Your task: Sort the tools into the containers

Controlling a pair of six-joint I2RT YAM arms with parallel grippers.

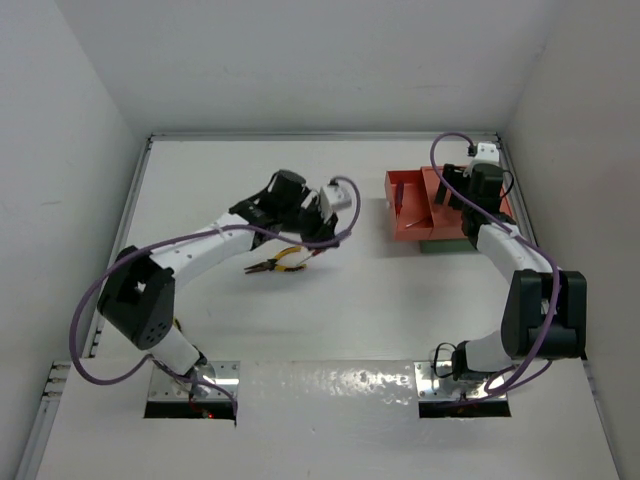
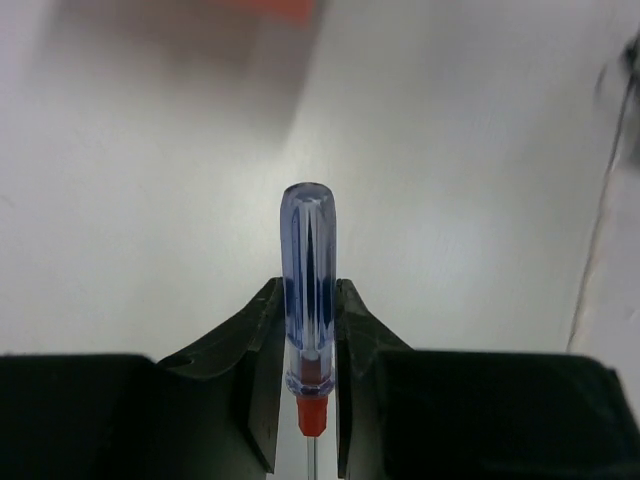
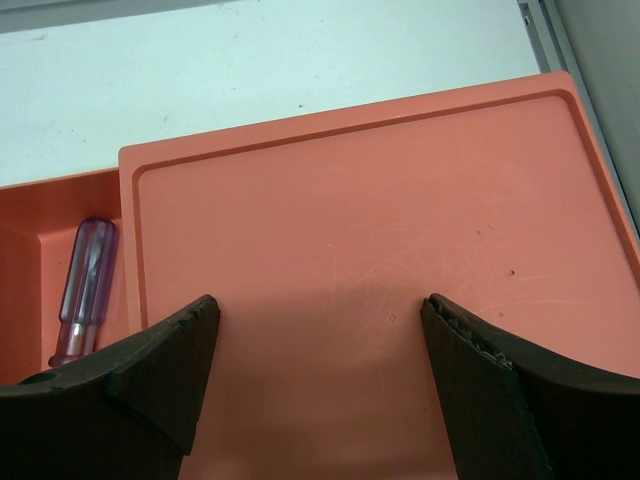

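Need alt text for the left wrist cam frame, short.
A blue translucent-handled screwdriver is clamped between the two dark fingers of the left gripper, its orange-red collar and thin shaft at the bottom of the frame. Behind it is a white table, with a blurred orange shape at the top edge.

My left arm angled forward and inward, left gripper pinched nearly closed. My right arm stretched ahead, right gripper spread wide.
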